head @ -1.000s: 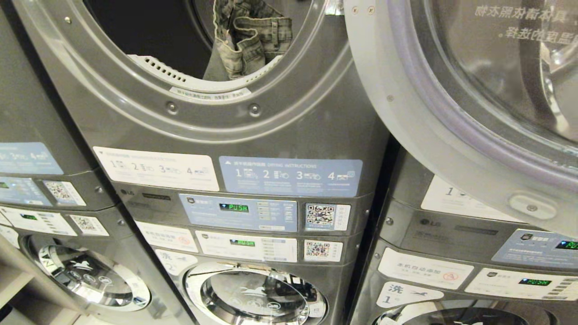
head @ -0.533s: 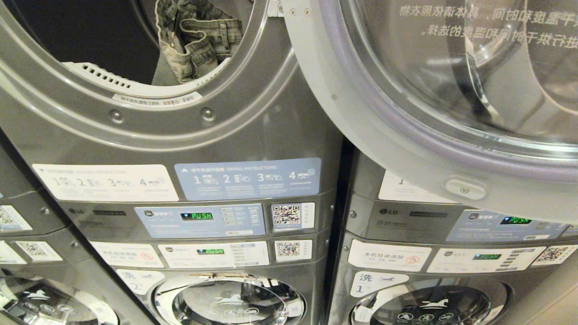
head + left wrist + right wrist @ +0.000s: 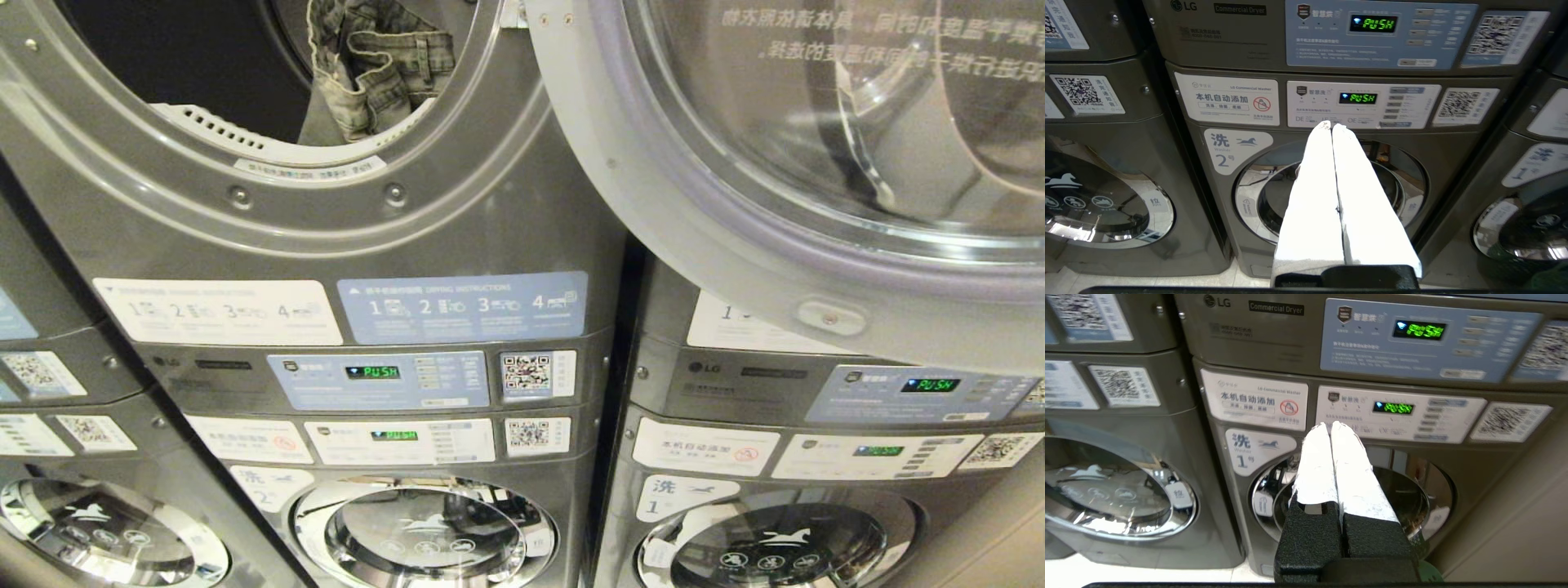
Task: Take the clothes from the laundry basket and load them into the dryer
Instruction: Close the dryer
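The upper dryer stands open in the head view, and a pair of grey-green jeans lies inside its drum. Its round glass door is swung out to the right. Neither arm shows in the head view. My left gripper is shut and empty, its white fingers pointing at the washer marked 2. My right gripper is also shut and empty, in front of the washer marked 1. I can partly make out the laundry basket.
Stacked grey machines fill the view, each with control panels showing green PUSH displays. Another stack stands to the left. A sliver of the green laundry basket shows low by the right gripper. Pale floor tiles run below the washers.
The whole head view has shifted: the machines sit further left than a second ago, so the camera has moved. The jeans and both grippers keep their places.
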You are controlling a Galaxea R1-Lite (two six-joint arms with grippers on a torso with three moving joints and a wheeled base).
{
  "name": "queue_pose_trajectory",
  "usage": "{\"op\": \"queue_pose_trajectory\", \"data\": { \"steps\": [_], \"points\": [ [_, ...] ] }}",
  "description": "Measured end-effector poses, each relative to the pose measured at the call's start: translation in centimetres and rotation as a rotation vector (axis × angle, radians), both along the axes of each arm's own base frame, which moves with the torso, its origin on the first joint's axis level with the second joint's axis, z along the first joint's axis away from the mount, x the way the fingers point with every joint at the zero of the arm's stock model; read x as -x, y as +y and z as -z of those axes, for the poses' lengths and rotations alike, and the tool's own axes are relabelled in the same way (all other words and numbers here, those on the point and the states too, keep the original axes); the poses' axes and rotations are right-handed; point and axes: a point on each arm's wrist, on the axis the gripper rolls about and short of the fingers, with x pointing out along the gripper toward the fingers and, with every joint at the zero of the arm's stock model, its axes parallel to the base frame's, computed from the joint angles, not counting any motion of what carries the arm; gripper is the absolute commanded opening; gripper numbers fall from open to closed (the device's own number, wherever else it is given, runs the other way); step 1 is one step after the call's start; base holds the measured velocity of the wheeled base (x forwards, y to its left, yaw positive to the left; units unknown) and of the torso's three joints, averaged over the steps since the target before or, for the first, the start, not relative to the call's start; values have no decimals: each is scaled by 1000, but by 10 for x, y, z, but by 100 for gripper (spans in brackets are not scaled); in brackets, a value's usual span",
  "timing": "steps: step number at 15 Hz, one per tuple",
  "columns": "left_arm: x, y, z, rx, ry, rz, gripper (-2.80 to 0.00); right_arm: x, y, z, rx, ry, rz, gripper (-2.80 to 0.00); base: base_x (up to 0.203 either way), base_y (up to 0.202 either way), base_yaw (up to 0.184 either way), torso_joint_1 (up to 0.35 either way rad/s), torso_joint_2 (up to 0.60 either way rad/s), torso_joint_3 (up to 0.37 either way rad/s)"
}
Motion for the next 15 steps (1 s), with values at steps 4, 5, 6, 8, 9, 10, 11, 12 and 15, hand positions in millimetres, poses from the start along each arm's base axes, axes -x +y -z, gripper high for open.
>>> {"op": "queue_pose_trajectory", "data": {
  "steps": [4,5,6,8,9,10,11,12,15],
  "points": [
    [0,0,0,0,0,0,-280,0,0,0,-2,-1,1,-280,-195,0,2,-1,2,6],
    [0,0,0,0,0,0,-280,0,0,0,-2,-1,1,-280,-197,0,4,-1,-1,4],
    [0,0,0,0,0,0,-280,0,0,0,-3,-1,1,-280,-194,0,1,2,2,2],
    [0,0,-1,-2,-6,0,-280,3,-1,-10,0,-31,23,-280,-126,0,1,2,-1,2],
    [0,0,-1,-2,-6,0,-280,6,-1,-23,-2,-65,47,-280,0,0,0,0,0,0],
    [0,0,-1,-3,-6,0,-280,9,-2,-36,-10,-87,73,-280,0,0,0,0,0,0],
    [0,0,-1,-3,-6,0,-280,9,-2,-54,-28,-103,101,-280,0,0,0,0,0,0],
    [0,0,-1,-3,-6,0,-280,8,-3,-76,-57,-111,133,-280,0,0,0,0,0,0],
    [0,0,-1,-3,-6,0,-280,-18,-7,-134,-175,-75,296,-280,0,0,0,0,0,0]
  ]
}}
